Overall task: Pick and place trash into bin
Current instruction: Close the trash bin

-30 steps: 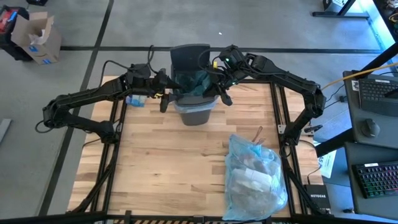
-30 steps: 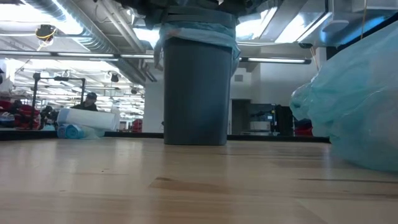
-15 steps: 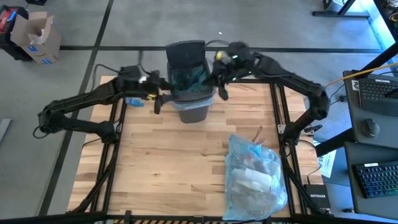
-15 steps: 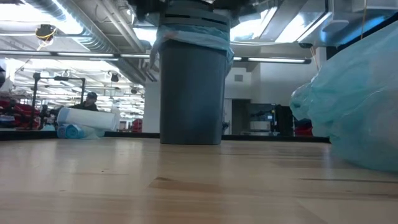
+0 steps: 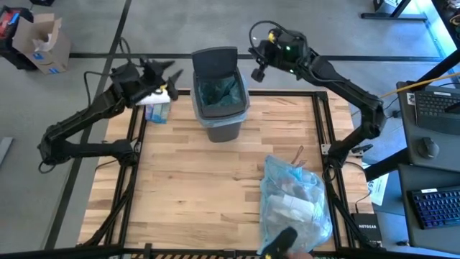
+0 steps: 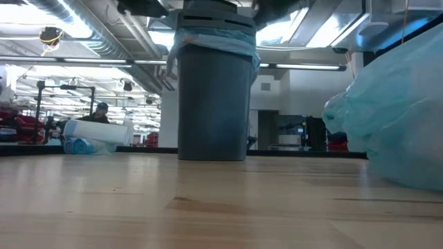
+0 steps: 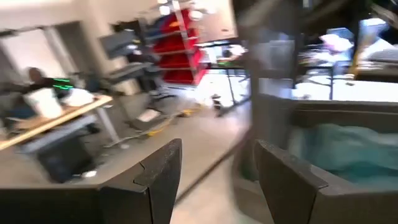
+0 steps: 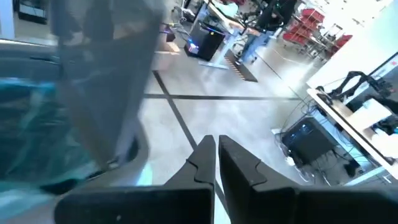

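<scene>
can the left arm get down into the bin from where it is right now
Probably yes. The left gripper, open and empty, hangs beside the bin, whose lid stands tipped back, leaving the blue-lined mouth uncovered. The right gripper is off its other side.

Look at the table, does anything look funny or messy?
Yes. A bulging light blue plastic bag stuffed with crumpled litter slumps on the wooden table, outside the dark grey plastic bin. The bin stands upright, its blue liner in place and lid tipped back. Nothing looks spilled.

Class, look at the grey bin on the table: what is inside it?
Inside the bin only its crumpled light blue liner shows from above. Whether trash lies beneath the folds cannot be seen; the lid stands open.
</scene>
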Robot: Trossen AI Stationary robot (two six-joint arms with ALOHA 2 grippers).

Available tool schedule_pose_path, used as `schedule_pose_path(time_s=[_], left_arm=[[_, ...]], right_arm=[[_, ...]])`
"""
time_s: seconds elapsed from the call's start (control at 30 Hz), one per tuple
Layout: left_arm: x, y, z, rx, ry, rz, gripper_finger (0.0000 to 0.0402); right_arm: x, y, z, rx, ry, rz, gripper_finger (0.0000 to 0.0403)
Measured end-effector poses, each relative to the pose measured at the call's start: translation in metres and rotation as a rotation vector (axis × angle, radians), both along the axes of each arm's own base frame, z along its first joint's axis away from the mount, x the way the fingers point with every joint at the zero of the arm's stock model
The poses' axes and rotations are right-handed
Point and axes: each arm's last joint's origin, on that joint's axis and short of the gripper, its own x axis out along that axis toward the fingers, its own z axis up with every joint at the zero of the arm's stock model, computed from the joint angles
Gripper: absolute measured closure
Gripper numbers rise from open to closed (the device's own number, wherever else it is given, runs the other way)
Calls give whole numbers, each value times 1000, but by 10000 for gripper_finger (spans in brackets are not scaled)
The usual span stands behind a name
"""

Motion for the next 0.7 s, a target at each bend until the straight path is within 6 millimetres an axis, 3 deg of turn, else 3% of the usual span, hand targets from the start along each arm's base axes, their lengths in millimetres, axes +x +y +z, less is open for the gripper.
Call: schedule_pose_path(time_s=[0.1, 0.2, 0.33, 0.47, 0.7], left_arm=[[-2, 16, 2, 34, -18, 61, 208], [0, 31, 4, 44, -88, 17, 208], [3, 53, 2, 26, -171, -25, 208], [13, 65, -6, -49, -218, -164, 208], [23, 52, 0, -130, -311, -490, 208]], right_arm=[[4, -20, -6, -9, -42, 15, 389], [5, -35, -3, -22, -136, 65, 389], [16, -49, -14, 42, -192, 118, 389], [21, -45, -17, 82, -206, 245, 389], [23, -18, -7, 160, -225, 483, 389]])
